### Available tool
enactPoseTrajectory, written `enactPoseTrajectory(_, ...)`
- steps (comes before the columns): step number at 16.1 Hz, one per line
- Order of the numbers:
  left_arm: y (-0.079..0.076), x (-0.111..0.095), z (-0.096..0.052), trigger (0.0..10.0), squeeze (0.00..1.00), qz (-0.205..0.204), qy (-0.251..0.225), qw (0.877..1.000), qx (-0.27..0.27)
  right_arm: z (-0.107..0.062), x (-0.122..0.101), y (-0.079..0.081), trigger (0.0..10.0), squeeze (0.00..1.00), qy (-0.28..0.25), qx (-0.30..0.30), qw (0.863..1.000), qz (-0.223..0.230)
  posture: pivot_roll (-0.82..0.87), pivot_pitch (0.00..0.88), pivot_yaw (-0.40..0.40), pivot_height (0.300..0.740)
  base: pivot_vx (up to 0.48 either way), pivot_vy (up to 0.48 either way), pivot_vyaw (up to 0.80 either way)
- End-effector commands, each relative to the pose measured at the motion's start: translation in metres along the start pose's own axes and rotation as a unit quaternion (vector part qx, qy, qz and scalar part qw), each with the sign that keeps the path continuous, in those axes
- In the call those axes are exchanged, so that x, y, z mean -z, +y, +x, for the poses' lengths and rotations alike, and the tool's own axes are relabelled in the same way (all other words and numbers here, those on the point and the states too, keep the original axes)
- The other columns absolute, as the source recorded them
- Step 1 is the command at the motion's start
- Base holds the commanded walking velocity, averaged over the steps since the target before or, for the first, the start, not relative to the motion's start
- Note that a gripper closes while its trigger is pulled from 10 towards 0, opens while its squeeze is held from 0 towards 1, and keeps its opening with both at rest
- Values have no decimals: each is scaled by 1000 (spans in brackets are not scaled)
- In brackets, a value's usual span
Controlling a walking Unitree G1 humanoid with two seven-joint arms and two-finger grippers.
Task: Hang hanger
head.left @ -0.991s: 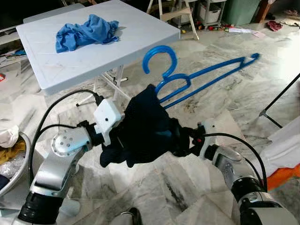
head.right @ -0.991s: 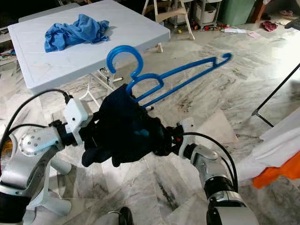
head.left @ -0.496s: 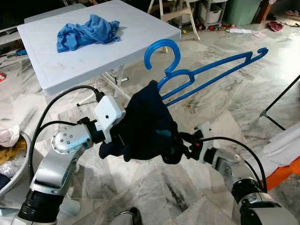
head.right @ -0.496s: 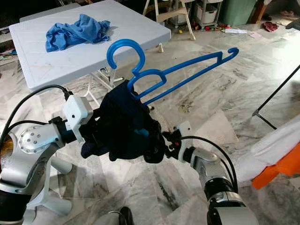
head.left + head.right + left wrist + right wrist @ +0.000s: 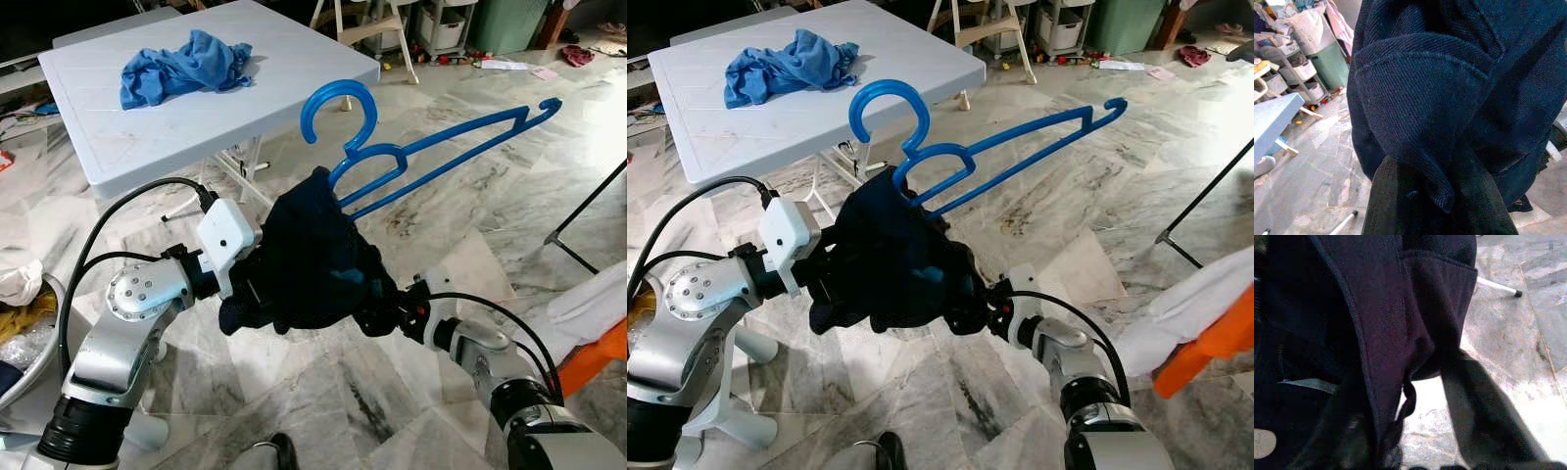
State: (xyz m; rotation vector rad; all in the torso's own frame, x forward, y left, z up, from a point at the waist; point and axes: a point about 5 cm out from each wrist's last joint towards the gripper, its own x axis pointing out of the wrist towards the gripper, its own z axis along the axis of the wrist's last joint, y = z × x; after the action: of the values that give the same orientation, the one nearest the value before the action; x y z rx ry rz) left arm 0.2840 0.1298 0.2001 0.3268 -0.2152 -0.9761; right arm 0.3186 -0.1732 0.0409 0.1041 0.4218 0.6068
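A blue plastic hanger (image 5: pixel 431 147) is held up in the air in front of me, its hook (image 5: pixel 333 113) pointing up and its long arm reaching off to the right. A dark navy garment (image 5: pixel 313 259) is bunched over its near end. My left gripper (image 5: pixel 253 286) is buried in the cloth from the left; the left wrist view has its fingers (image 5: pixel 1385 196) closed on a fold of the garment (image 5: pixel 1420 98). My right gripper (image 5: pixel 380 315) is open around the garment's lower right hem (image 5: pixel 1405 396). Where the hanger is gripped is hidden by the cloth.
A white folding table (image 5: pixel 137 137) stands behind to the left, with a crumpled blue cloth (image 5: pixel 181 64) on it. A basin of clothes (image 5: pixel 20 328) sits at the far left. A black stand leg (image 5: pixel 588 211) and white and orange fabric (image 5: pixel 598 313) lie to the right.
The hanger has risen a little. My right gripper has moved down and to the right. The left arm holds about the same place.
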Motion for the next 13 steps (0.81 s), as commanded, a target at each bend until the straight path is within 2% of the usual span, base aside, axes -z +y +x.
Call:
enactPoseTrajectory(1, 4, -16, 0, 0, 0, 25, -23, 999, 0, 1, -5, -3, 0, 0, -10, 16, 1000, -1, -47, 96, 73, 740, 0, 0, 0)
enactPoseTrajectory(7, 1, -9, -1, 0, 0, 18, -16, 1000, 0, -4, -21, -16, 0, 0, -53, 66, 996, 18, -54, 94, 73, 740, 0, 0, 0)
enactPoseTrajectory(10, 0, 6, -7, 0, 0, 2, 4, 1000, -9, -8, -23, -23, 0, 0, -65, 93, 993, 38, -57, 95, 76, 740, 0, 0, 0)
enactPoseTrajectory(13, -11, 35, -15, 0, 0, -35, 39, 998, -26, -10, -27, -26, 0, 0, -75, 111, 990, 42, -63, 99, 78, 740, 0, 0, 0)
